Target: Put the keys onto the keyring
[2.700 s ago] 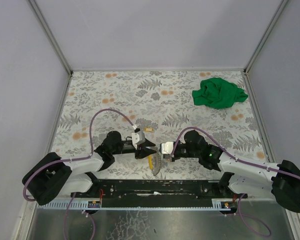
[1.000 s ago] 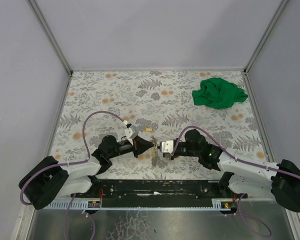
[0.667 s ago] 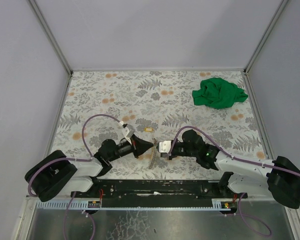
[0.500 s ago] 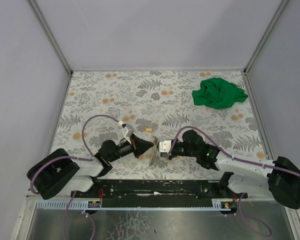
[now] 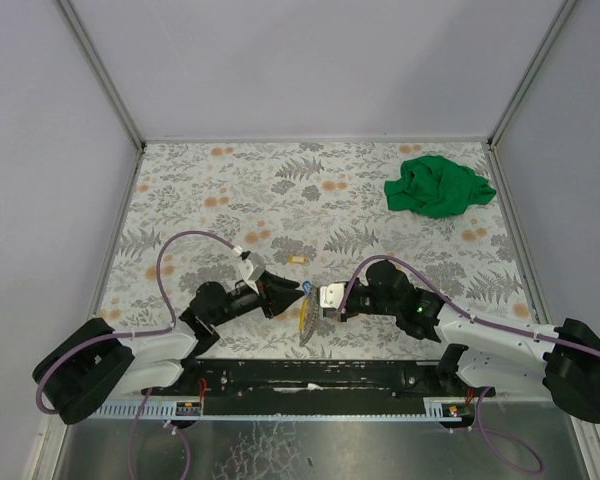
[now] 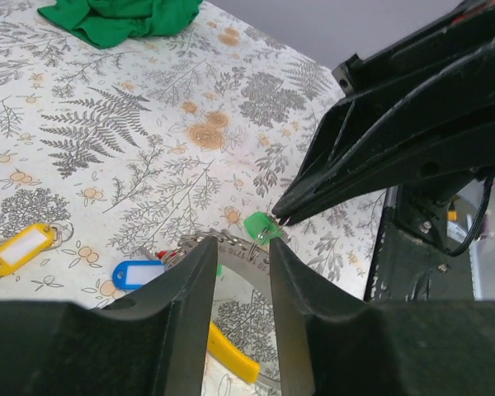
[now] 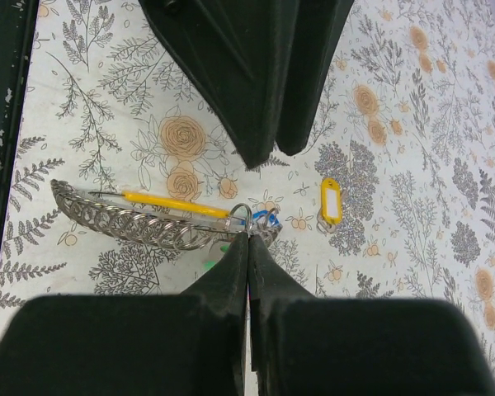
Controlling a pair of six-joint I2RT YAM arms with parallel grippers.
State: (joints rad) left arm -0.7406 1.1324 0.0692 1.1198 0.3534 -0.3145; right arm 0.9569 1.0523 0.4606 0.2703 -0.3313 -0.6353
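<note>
**A:** Jaws first, both arms?

**B:** Left gripper (image 6: 241, 249): jaws released, narrow gap, nothing between them. Right gripper (image 7: 247, 241): jaws clenched on the green key (image 6: 260, 226), with its tag poking out at the tips.

**A:** Keyring?

**B:** The keyring (image 7: 136, 219) is right at the right gripper's tips, tilted up on edge. The green key touches its upper rim. Can't tell if it's threaded on. A blue tag (image 6: 140, 273) and a long yellow tag (image 7: 173, 203) hang at the ring.

**A:** Other key?

**B:** The yellow key (image 7: 331, 200) lies flat on the desk (image 5: 230, 180), just beyond both grippers and apart from the ring.

**A:** Edges?

**B:** The ring sits close to the near edge, just ahead of the base rail (image 5: 320, 375). The two grippers point tip to tip above it, nearly touching, so it's tight there.

**A:** Room to move?

**B:** Floral desk runs open from the yellow key to the far wall (image 5: 310, 60) and out to the left. The green cloth (image 5: 438, 185) is bunched in the far right corner near the right wall (image 5: 580, 150), well apart from the grippers.
</note>
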